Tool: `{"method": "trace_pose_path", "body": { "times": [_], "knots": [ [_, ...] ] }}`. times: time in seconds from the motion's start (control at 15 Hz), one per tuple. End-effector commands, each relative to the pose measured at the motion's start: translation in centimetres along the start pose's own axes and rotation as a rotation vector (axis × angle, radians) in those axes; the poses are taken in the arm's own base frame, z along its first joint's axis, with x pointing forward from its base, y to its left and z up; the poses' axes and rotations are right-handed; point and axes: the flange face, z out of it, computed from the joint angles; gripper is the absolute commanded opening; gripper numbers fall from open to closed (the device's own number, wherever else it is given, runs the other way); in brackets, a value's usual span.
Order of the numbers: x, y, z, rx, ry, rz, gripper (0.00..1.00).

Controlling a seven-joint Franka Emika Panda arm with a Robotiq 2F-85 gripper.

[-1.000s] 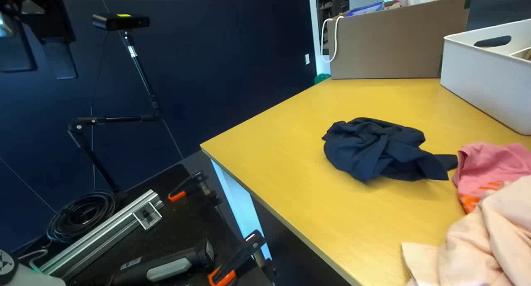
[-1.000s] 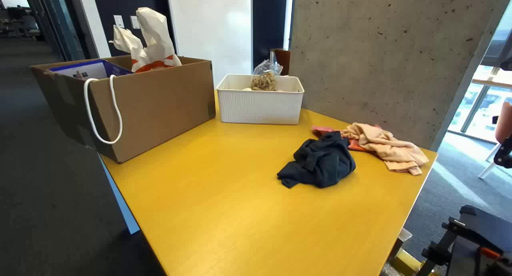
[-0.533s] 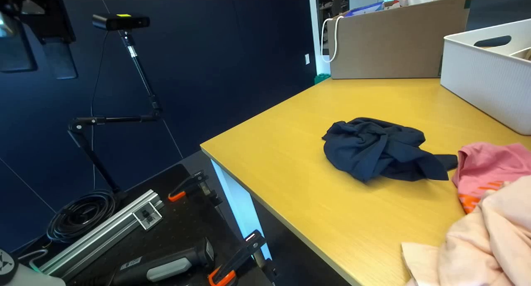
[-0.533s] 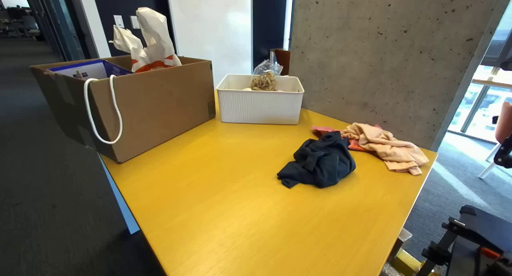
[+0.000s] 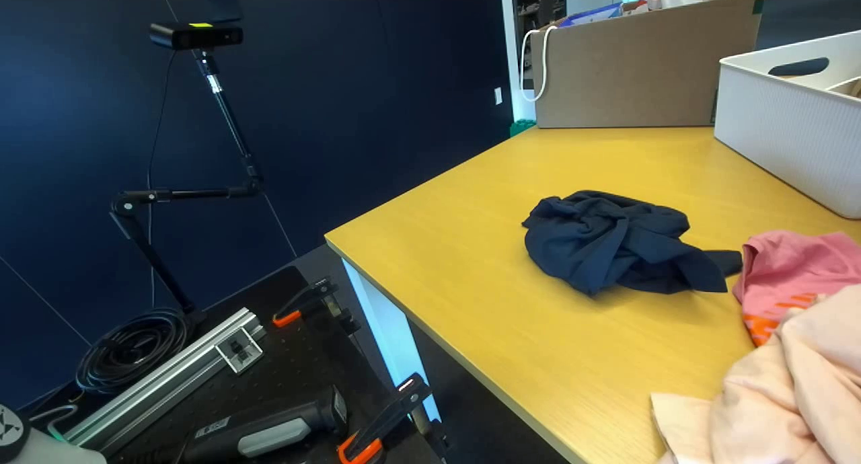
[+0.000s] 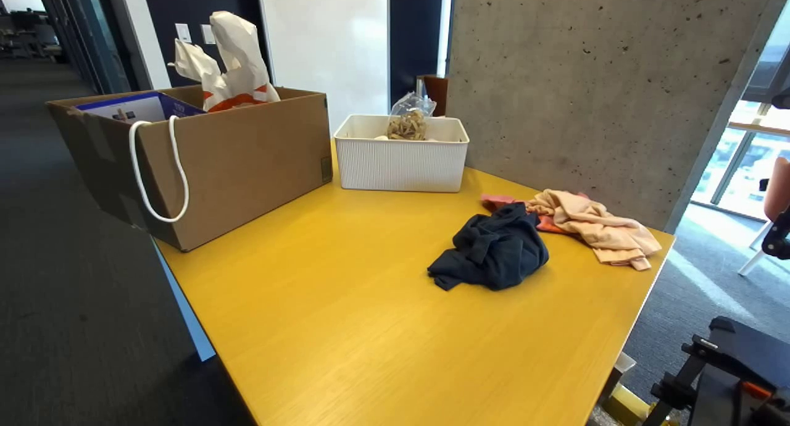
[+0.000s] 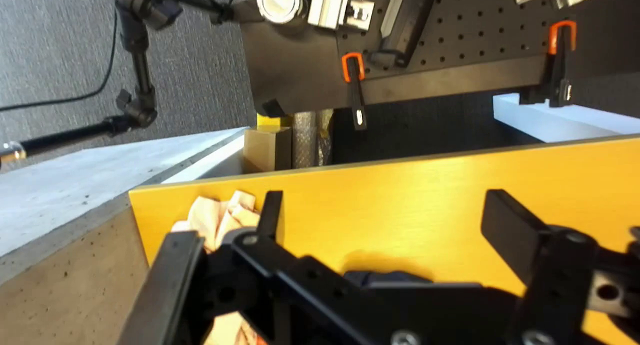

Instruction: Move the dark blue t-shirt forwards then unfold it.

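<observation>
We are finding the dark blue t-shirt [image 5: 605, 242] lying bunched on the worktop [image 6: 321, 327], its thin end beside or touching the pink cloth [image 5: 794, 269], while the claw [image 7: 385, 212] is hanging spread wide apart, gripping nothing. With a grasp likely coming, we are wanting to pinch a raised fold clear of that cloth before drawing the shirt forwards. We are reading the matte, creased fabric as soft and likely to sag.
</observation>
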Motion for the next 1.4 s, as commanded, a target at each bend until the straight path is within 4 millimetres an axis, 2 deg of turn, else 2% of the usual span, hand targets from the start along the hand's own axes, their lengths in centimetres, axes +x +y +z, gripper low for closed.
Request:
{"method": "trace_pose_path", "body": {
  "times": [0.0,0.2,0.4,0.67,0.87,1.0,1.2,1.33],
  "knots": [
    [8.1,1.0,2.7,-0.024,0.023,-0.044,1.00],
    [14.3,1.3,5.6,-0.023,0.050,-0.061,1.00],
    [20.4,1.3,7.3,-0.012,0.050,-0.083,1.00],
    [26.8,0.6,9.4,-0.003,0.012,-0.120,1.00],
    [31.2,0.1,12.3,-0.020,-0.011,-0.100,1.00],
    [33.9,0.0,15.4,-0.038,-0.028,-0.088,1.00],
    [36.9,-0.4,19.7,-0.068,-0.057,-0.075,1.00],
    [37.8,-1.0,20.9,-0.083,-0.093,-0.096,1.00]
  ]
}}
